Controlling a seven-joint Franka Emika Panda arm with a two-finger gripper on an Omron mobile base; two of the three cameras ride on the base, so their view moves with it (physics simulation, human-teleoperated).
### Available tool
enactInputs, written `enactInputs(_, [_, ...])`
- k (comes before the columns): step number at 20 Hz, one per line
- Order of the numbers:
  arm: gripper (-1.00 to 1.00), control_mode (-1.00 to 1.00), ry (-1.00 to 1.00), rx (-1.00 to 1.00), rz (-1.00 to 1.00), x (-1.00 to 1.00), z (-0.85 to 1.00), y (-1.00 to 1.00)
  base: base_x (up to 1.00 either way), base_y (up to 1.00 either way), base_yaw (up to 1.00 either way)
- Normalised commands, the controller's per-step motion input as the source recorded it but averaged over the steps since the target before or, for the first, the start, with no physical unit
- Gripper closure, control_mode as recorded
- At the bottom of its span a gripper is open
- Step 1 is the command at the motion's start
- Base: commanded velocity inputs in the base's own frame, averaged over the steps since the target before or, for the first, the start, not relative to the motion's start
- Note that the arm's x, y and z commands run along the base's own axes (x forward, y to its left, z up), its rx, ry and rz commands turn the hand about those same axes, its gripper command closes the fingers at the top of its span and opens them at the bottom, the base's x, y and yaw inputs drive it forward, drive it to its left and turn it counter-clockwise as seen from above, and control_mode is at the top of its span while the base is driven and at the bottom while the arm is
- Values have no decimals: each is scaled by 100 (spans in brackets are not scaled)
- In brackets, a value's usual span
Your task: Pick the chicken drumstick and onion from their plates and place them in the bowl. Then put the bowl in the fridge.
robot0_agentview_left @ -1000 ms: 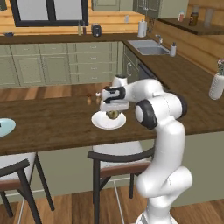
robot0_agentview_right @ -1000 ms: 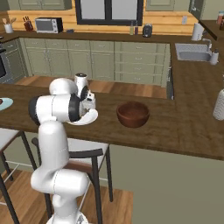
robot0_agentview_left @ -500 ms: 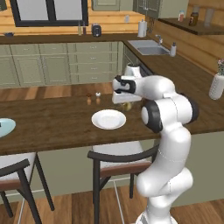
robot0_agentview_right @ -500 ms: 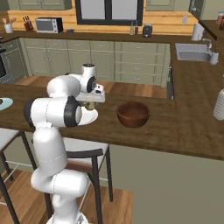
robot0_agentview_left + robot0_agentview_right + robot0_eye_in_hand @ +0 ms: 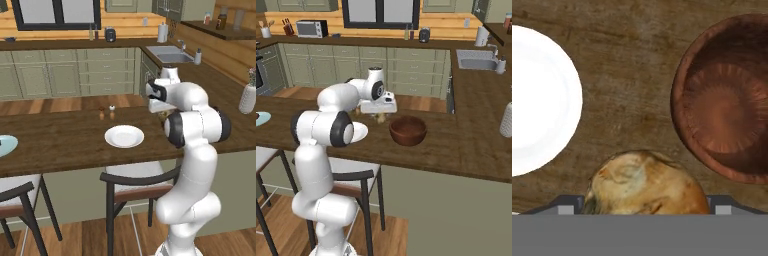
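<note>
Carrying the round pale yellowish-tan onion (image 5: 646, 182), pinched between wide-spread jaws, above the brown wooden tabletop (image 5: 629, 65). Glossy reddish-brown bowl (image 5: 724, 100) sits at 2 o'clock in the hand view, empty white plate (image 5: 539, 100) at 10. Best: centre over the bowl, lower, then release. Salt and pepper shakers (image 5: 106, 112) stand close together; path looks free.

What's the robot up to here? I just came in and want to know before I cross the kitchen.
The white arm is carrying the onion in its tool above the wooden counter, between the white plate and the dark wooden bowl. The plate is now bare and the bowl holds nothing yet. A light blue plate sits farther along the counter.
</note>
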Motion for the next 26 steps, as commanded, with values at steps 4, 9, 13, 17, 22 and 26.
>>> enactInputs(4, [100,-100,0,0,0,0,0,-99,0,0,0])
enactInputs(9, [100,-100,-3,0,0,2,-11,-72,0,0,0])
enactInputs(13, [100,-100,-15,1,3,51,-33,-37,0,0,0])
enactInputs(17, [100,-100,-14,8,3,52,-38,-17,0,0,0])
enactInputs(22, [100,-100,-1,1,0,8,-32,0,0,0,0])
enactInputs(26, [-100,-100,0,0,0,11,-42,8,0,0,0])
